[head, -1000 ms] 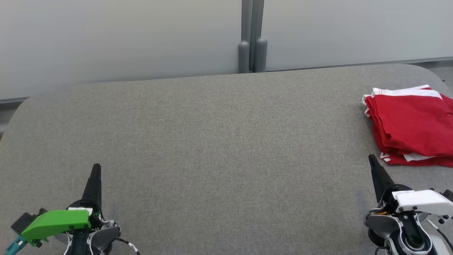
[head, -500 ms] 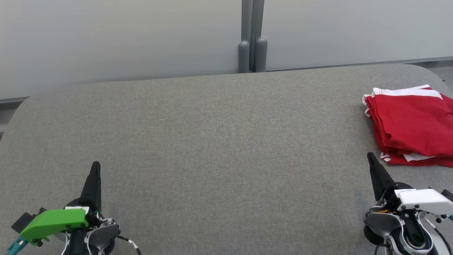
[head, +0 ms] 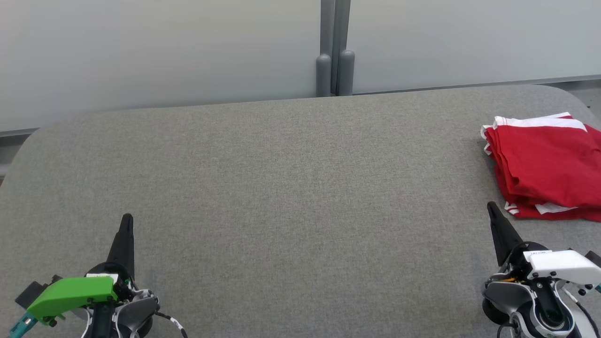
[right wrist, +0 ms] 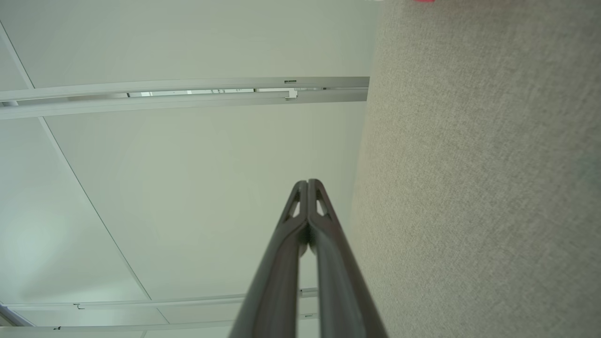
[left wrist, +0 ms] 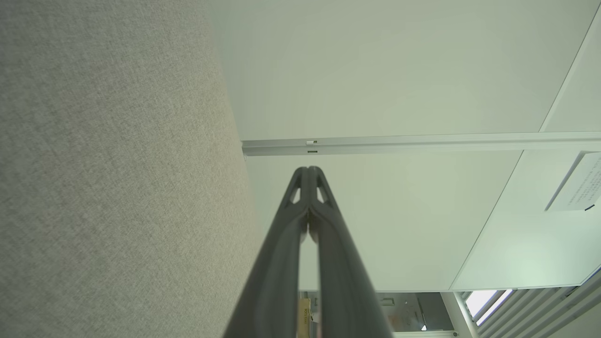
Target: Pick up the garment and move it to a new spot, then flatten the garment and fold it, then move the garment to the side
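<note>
Red with white trim, the folded garment (head: 544, 169) lies at the bench's (head: 291, 188) far right edge. Left claw (head: 127, 218) sits at the bench's near left, right claw (head: 491, 206) at its near right; both have fingers pressed together, empty.

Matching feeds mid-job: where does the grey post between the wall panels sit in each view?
Head view: the grey post stands upright at top centre, behind the far edge.
Left wrist view: it lies horizontal across mid-frame, running right.
Right wrist view: it lies horizontal across the upper left.
Shared landmark: the grey fabric tabletop, whose edge the post meets in each view.
</note>
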Motion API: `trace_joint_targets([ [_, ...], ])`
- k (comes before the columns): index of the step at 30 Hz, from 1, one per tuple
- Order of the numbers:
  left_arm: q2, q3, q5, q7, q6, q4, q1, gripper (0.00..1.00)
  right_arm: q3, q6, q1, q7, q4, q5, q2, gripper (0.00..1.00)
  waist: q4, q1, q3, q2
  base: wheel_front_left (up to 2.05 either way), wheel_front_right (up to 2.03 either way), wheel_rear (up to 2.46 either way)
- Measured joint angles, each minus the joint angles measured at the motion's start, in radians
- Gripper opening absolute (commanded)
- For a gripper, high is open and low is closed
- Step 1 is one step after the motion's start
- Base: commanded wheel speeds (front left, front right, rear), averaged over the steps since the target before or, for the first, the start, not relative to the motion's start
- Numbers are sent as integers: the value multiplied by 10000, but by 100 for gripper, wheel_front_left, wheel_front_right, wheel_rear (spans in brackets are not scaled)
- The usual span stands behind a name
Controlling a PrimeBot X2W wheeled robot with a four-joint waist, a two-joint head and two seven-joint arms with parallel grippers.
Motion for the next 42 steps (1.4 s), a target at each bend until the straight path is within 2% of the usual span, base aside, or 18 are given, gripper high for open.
trace_joint_targets([
  [42, -2, -2, 0, 0, -10, -2, -7, 0, 2, 0, -1, -2, 0, 2, -2, 0, 0, 0, 0, 0, 0, 0, 0],
])
